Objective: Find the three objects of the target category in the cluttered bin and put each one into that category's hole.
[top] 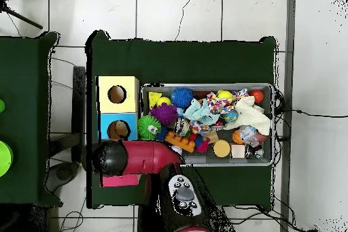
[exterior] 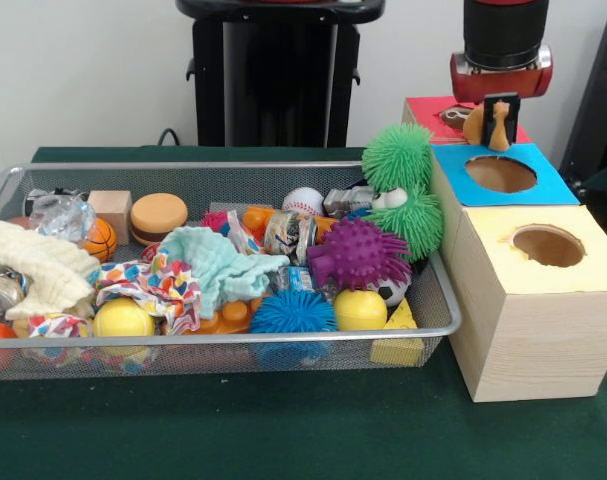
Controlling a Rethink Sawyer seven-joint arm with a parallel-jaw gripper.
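Long shallow silver wire-mesh tray (exterior: 213, 352) with rounded metal rim on dark green cloth-covered table (exterior: 283, 430), crammed with toys. Front view, left end: cream knitted cloth (exterior: 35, 262), crinkled clear plastic wrap (exterior: 61, 215), small pale wood cube (exterior: 111, 207), tan foam burger shape (exterior: 158, 216), small orange basketball (exterior: 101, 238). Middle: mint muslin cloth (exterior: 215, 264), patterned fabric with coloured hearts (exterior: 155, 286), white baseball (exterior: 302, 200). Near rim: smooth yellow ball (exterior: 123, 319), blue spiky rubber ball (exterior: 291, 313), second smooth yellow ball (exterior: 360, 309), yellow wedge (exterior: 399, 318). Right end: purple spiky rubber ball (exterior: 357, 252), green stringy puffer creature (exterior: 401, 180) piled high against the boxes.

Just right of tray, row of pale wood boxes running near to far: yellow-surround round hole (exterior: 548, 245) nearest, blue-surround round hole (exterior: 500, 174) in the middle, red-surround round hole (exterior: 455, 116) farthest.

Black gripper (exterior: 500, 122) under red and black arm (exterior: 501, 50), directly over blue-surround hole, closed narrow on small tan rounded object (exterior: 475, 125), kind unclear. Overhead view: arm hides the red box almost wholly.
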